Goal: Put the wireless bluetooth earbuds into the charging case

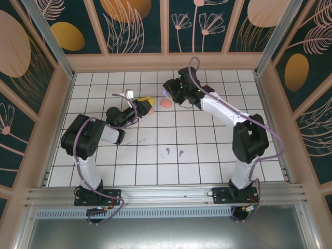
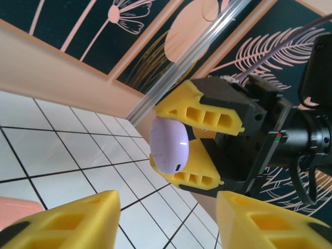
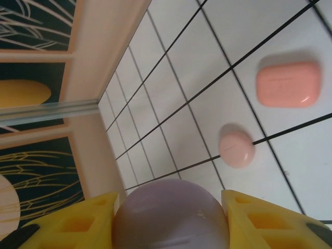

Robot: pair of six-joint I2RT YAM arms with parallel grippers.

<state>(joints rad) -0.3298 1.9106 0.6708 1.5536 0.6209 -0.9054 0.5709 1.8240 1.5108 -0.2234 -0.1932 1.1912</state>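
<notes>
While the purple case (image 3: 171,215) is clamped between the fingers of the right pincer (image 1: 169,94) and held off the table (image 1: 207,161), the left pincer (image 2: 167,207) is pointed at it from close by. Its fingers are apart and nothing is seen between them. The case lid appears closed.

Two purple earbuds (image 1: 168,151) are seen lying on the tiles nearer the arm bases, well apart from both pincers. No earbud is held. A salmon case (image 3: 288,84) and a pink round case (image 3: 236,149) are seen on the tiles near each other, not touching.

Risks, as judged:
- The case is smooth and rounded, so it could be squeezed out of the grip if the lid is pushed or pried by the left pincer.
- If both lid and base are spanned by the right fingers, the lid would be pinned shut and any prying force would be passed into the grip.
- The two pincers are very close. Their yellow fingers could be knocked together by a slightly off approach, and the case could be jolted loose.
- A dropped case could land on or scatter the two cases below.
- The earbuds are tiny and loose, so they could be rolled away or pinched badly when fetched.
</notes>
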